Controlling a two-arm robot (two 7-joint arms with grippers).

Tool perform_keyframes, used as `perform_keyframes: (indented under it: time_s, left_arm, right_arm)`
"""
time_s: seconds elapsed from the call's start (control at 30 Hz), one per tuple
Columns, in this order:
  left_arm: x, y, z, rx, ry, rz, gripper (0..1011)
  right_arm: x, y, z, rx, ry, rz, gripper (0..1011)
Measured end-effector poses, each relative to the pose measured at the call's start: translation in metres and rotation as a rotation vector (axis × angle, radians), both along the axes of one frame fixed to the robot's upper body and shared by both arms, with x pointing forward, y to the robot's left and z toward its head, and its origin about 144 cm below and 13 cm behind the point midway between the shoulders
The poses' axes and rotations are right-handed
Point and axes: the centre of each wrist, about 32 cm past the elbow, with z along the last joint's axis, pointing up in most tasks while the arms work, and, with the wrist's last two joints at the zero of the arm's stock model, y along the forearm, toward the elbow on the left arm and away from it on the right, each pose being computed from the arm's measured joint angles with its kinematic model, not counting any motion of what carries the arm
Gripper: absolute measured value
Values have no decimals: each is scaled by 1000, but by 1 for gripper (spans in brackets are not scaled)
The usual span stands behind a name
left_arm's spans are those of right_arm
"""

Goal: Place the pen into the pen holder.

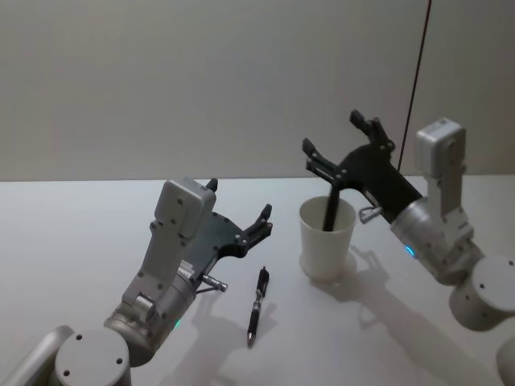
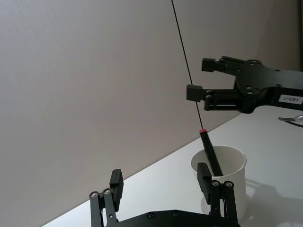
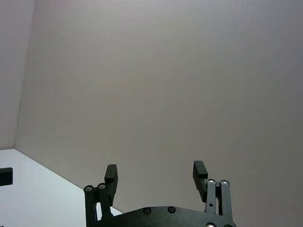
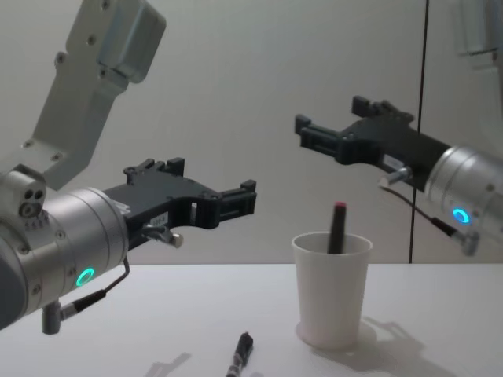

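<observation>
pen (image 4: 338,228) half hidden inside pen holder (image 4: 332,292); left gripper (image 1: 240,199), right gripper (image 1: 331,133) fingers wide, seemingly empty.

My left gripper (image 1: 239,201) hangs low at my left front, forearm angled forward and inward, its fingers spread wide and holding nothing. My right gripper (image 1: 331,133) sits higher on my right, wrist tilted up, reaching inward with its fingers likewise parted and empty.
</observation>
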Motion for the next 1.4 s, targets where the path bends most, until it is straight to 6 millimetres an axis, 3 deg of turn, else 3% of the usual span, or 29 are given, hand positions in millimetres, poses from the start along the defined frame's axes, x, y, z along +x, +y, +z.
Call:
perform_keyframes:
  time_s: [0.97, 1.4]
  left_arm:
    - [0, 0, 0, 0, 0, 0, 1000]
    - [0, 0, 0, 0, 0, 0, 1000]
  right_arm:
    - [-87, -20, -11, 62, 44, -282, 1002]
    - [-110, -27, -18, 116, 78, -375, 1002]
